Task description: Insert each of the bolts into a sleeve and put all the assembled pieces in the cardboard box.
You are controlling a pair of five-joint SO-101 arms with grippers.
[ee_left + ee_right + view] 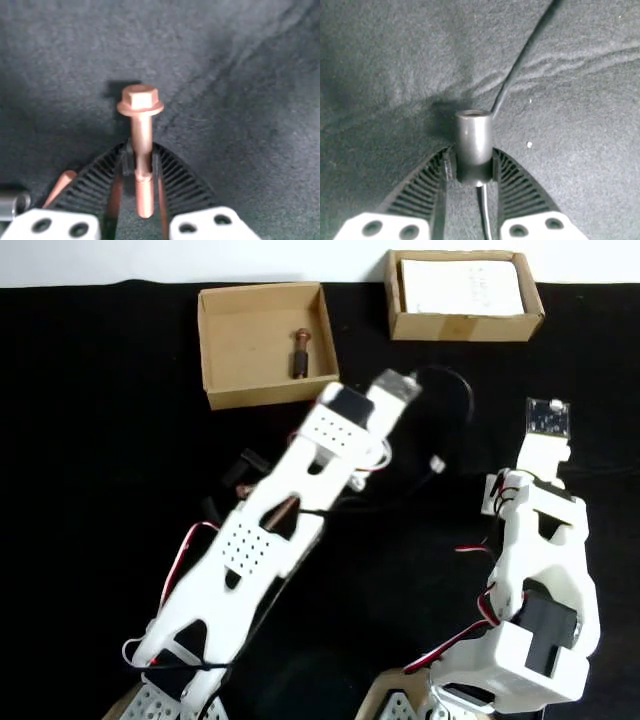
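The left fingers (102, 176) clamped the copper bolt (142, 131) on its shank, head outward; the right fingers (520, 182) gripped the dark sleeve (474, 145) over the bench (395, 60). Both looked rigid, smooth metal, likely slippery; mid-body holds suited them.

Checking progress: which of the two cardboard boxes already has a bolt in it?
The left box in the high view: a bolt lies inside. The right box holds white paper.
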